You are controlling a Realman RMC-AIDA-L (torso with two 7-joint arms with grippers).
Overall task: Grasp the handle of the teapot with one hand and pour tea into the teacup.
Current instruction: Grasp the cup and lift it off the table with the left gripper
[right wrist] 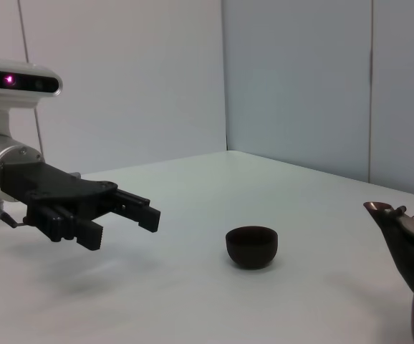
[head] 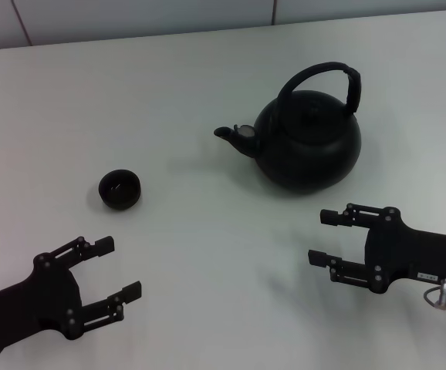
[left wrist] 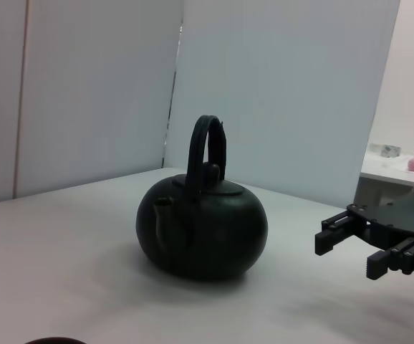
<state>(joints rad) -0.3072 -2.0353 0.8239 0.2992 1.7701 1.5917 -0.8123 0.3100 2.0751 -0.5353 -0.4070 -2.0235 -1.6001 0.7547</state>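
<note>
The teapot (head: 309, 142) stands right of centre on the white worktop (head: 192, 85), handle (head: 323, 81) upright, spout toward the teacup (head: 119, 190) at left. Left gripper (head: 115, 271) lower left and right gripper (head: 328, 238) lower right, jaws apart, seemingly holding nothing.

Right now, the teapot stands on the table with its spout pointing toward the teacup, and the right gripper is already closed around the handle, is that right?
Not quite. The right gripper is open and holds nothing, short of the teapot, whose handle is untouched, as the head view shows. The spout does point toward the teacup.
</note>
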